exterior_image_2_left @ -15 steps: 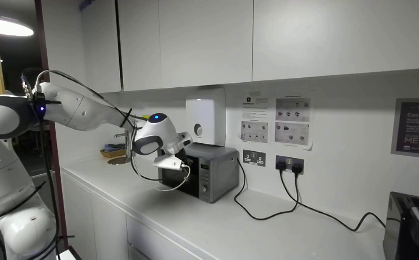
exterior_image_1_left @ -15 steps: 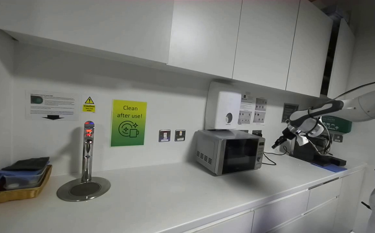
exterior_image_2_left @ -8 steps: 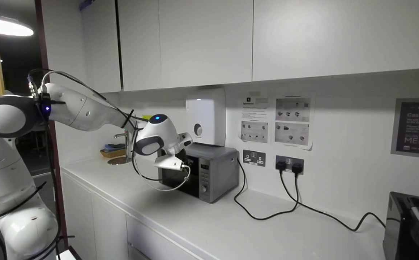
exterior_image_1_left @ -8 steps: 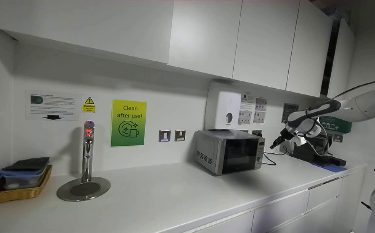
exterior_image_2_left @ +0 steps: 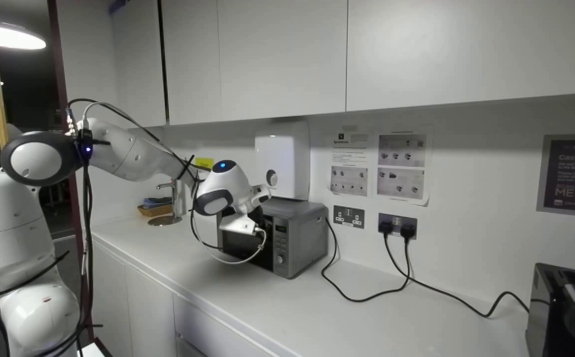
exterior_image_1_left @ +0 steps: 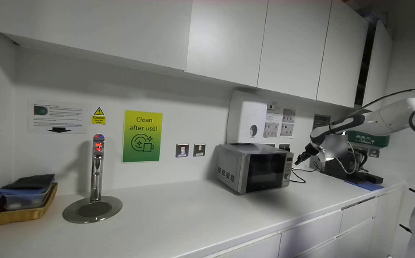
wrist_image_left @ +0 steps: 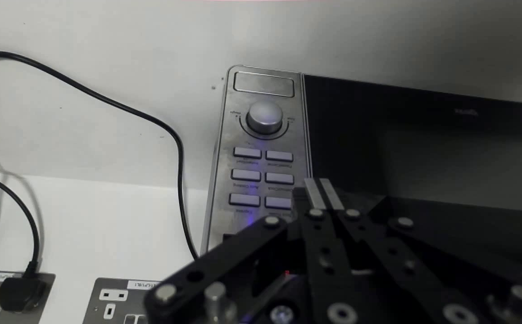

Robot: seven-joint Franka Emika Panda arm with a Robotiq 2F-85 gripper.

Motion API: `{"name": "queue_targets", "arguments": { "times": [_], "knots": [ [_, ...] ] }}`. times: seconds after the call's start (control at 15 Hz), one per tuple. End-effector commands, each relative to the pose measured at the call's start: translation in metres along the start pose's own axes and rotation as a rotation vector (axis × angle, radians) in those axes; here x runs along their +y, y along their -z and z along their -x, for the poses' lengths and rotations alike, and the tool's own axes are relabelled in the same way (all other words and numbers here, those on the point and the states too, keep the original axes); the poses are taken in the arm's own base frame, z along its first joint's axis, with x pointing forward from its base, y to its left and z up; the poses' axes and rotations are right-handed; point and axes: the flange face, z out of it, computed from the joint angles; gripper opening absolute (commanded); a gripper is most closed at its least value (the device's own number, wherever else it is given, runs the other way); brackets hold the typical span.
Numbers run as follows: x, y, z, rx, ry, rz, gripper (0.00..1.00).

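One black two-finger gripper [wrist_image_left: 324, 193], wrist view: fingers drawn together, gap narrow. Boxy silver-and-black microwave [wrist_image_left: 396, 148] straight ahead of its tips; grey rectangular buttons [wrist_image_left: 246, 175] just left of them, round silver knob [wrist_image_left: 265, 116] farther out. Contact: can't tell.

In an exterior view, gripper hangs over the white countertop [exterior_image_1_left: 193, 215], just right of the microwave's front; black countertop machine [exterior_image_1_left: 336, 170] farther right.

In an exterior view, gripper mostly hidden behind the white arm [exterior_image_2_left: 223, 191], white boxy wall dispenser [exterior_image_2_left: 287, 158] above it.
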Motion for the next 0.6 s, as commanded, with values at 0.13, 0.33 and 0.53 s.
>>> {"name": "queue_targets", "arguments": {
  "times": [0.13, 0.33, 0.53],
  "knots": [
    [0.007, -0.023, -0.017, 0.009, -0.052, 0.049, 0.0],
    [0.006, -0.033, -0.023, -0.001, -0.08, 0.044, 0.0],
    [0.005, -0.041, -0.028, -0.006, -0.1, 0.044, 0.0]
  ]
}}
